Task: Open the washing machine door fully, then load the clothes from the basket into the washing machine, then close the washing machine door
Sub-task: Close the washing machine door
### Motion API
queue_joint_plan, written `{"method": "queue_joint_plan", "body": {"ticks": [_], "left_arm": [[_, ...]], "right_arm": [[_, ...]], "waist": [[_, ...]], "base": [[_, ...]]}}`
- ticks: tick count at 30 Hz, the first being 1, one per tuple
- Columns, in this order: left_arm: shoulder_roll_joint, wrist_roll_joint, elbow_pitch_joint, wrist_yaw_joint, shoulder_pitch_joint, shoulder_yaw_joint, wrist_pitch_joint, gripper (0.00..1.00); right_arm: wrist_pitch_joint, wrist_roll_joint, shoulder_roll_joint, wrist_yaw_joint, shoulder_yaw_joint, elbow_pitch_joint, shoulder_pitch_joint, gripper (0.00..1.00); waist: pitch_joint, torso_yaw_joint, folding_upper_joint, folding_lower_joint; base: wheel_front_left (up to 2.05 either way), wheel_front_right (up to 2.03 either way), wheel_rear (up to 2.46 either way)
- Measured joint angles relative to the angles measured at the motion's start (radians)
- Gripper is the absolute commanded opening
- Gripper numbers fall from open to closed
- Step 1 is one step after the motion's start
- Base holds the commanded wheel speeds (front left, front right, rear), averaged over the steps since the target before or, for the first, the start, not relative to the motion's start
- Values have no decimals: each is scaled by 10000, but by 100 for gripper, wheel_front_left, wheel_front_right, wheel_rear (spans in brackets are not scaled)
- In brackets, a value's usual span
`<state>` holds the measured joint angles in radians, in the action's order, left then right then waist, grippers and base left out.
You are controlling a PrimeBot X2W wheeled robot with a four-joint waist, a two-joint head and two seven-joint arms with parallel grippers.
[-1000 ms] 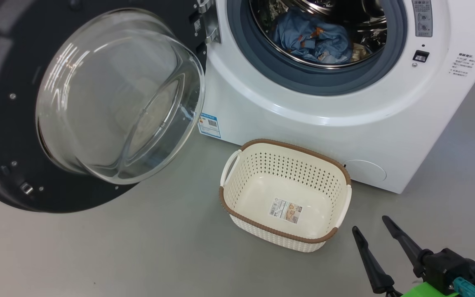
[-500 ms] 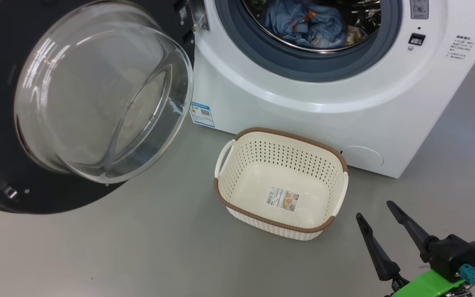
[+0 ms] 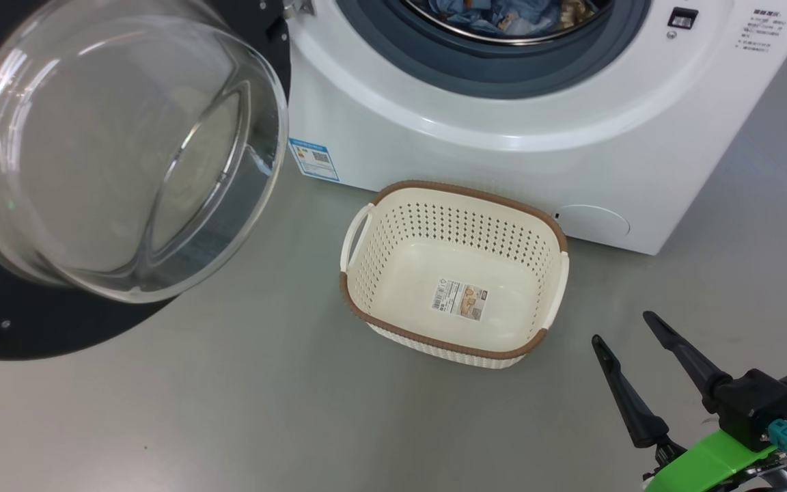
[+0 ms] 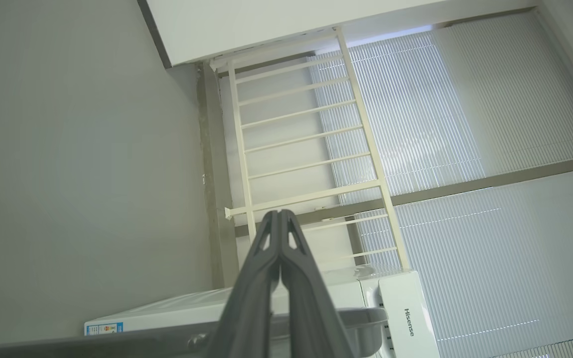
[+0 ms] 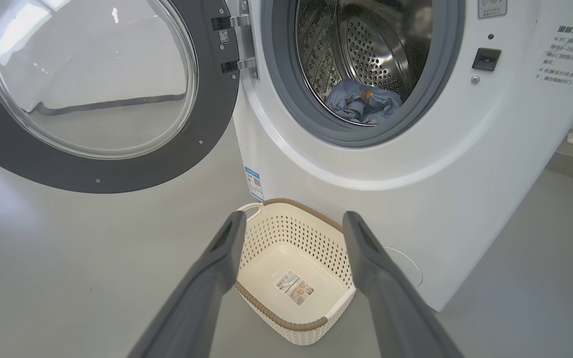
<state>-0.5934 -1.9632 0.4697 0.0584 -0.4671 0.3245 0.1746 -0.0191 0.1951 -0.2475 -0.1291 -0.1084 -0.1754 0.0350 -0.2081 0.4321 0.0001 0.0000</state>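
door (image 3: 120, 157) hangs swung wide off the washer's (image 3: 503, 157) hinge; likely heavy, stiff and glossy, so push its black rim, not the glass. clothes (image 5: 361, 102) lie in the drum. right gripper (image 3: 620, 326) gapes, empty; left gripper (image 4: 280, 214) is pinched closed.

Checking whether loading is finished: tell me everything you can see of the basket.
The basket is a small rectangular tub of cream-white perforated plastic with rounded corners, a brown woven-look rim and a pale loop handle at each short side. It is empty: only a label sticker shows on its bottom. It stands upright on the grey floor, just in front of the washing machine. The open right gripper is clear of it.
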Motion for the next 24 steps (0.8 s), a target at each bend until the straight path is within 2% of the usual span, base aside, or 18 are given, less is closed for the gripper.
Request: {"method": "queue_joint_plan", "body": {"ticks": [11, 24], "left_arm": [[-113, 286, 278, 0, -2, -564, 872, 0], [-182, 372, 236, 0, 35, -878, 1693, 0]], "right_arm": [[10, 23, -134, 0, -48, -56, -206, 100], [12, 23, -153, 0, -61, -58, -220, 100]], "waist": [[-417, -359, 0, 0], [-651, -377, 0, 0]], "base": [[0, 0, 0], [0, 0, 0]]}}
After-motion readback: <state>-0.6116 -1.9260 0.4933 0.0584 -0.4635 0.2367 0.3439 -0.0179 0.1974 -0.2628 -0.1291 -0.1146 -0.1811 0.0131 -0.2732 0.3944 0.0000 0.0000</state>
